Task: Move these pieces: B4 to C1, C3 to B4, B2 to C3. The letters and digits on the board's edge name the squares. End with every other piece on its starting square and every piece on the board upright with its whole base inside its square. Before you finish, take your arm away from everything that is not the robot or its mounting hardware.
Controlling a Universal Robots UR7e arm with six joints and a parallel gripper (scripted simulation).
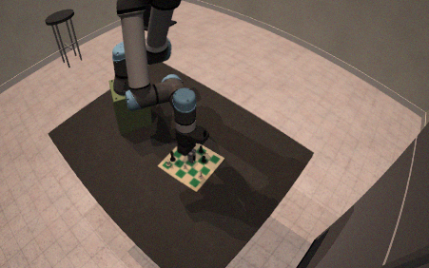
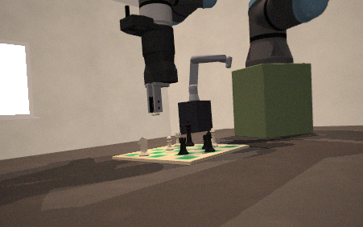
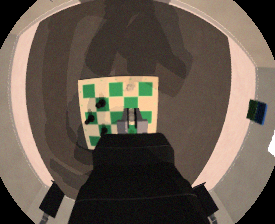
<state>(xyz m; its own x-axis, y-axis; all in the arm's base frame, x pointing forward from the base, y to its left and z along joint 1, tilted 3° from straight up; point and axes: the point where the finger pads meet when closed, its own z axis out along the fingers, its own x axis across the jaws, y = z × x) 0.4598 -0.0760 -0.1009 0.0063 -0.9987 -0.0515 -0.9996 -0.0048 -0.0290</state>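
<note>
My gripper (image 2: 155,112) (image 3: 131,114) is shut on a small white piece (image 2: 155,114), held well above the board (image 2: 153,159) (image 1: 196,189) (image 3: 155,102). Only its pale base shows below the fingertips, so its type is hidden. A white knight (image 2: 142,146) (image 1: 201,175) (image 3: 130,87) stands toward the far side from the robot base. A white pawn (image 2: 169,143) (image 1: 185,166), a white rook (image 2: 178,139) (image 1: 168,163) and a tall black piece (image 2: 188,138) (image 1: 172,157) stand upright. A black rook (image 2: 183,146) (image 1: 204,160) (image 3: 101,103) also stands. Exact squares are unreadable.
Overlapping black pieces (image 2: 208,143) stand on the board's right in the exterior view, with a white piece (image 2: 214,138) partly behind them. The arm hides part of the board in the wrist view. The green base block (image 2: 287,101) (image 1: 135,116) stands beyond the board.
</note>
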